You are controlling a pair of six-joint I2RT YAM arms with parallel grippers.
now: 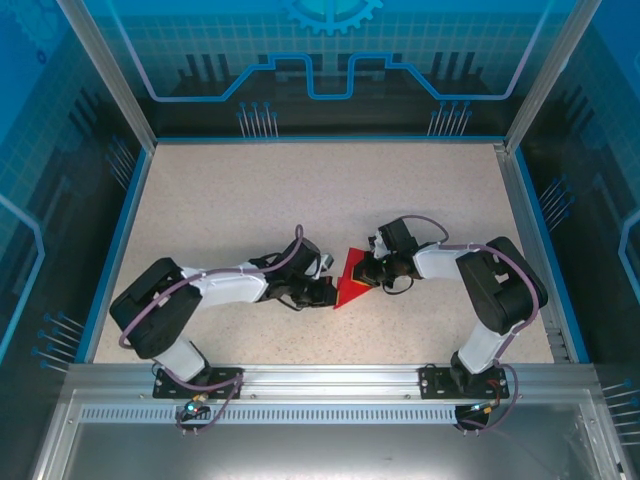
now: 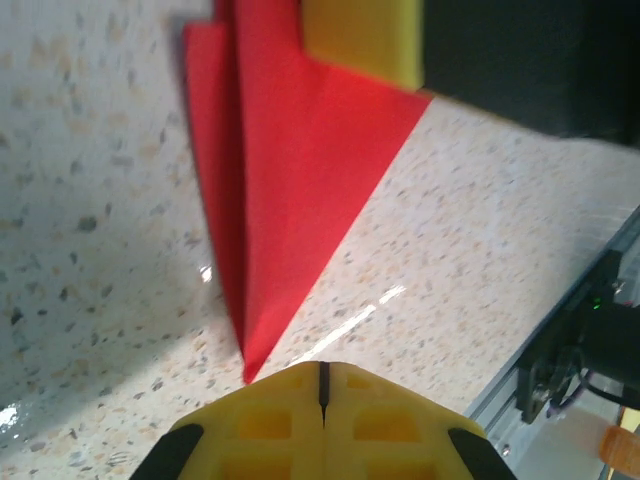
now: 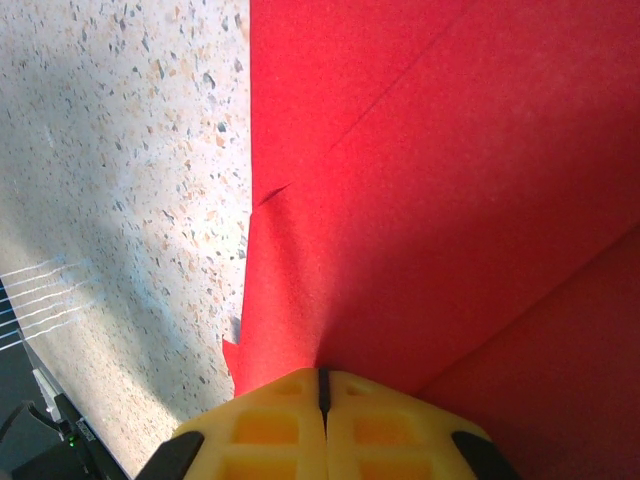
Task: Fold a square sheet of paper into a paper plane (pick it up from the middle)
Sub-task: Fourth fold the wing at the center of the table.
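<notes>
As the square sheet of paper (image 1: 348,285) lies creased into a pointed triangle, folding appears about midway.

Top view: the sheet rests mid-bench (image 1: 250,200), between left pincer (image 1: 322,291) and right pincer (image 1: 370,272).

Left wrist: the left pincer is clenched and empty, just short of the sheet's tip.

Right wrist: the right pincer is clenched, bearing on the sheet. The next move likely calls for a firm creasing stroke.

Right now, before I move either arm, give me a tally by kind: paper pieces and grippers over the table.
Red folded paper: 1
Grippers: 2 (left gripper, right gripper, both shut)
Total: 3
</notes>
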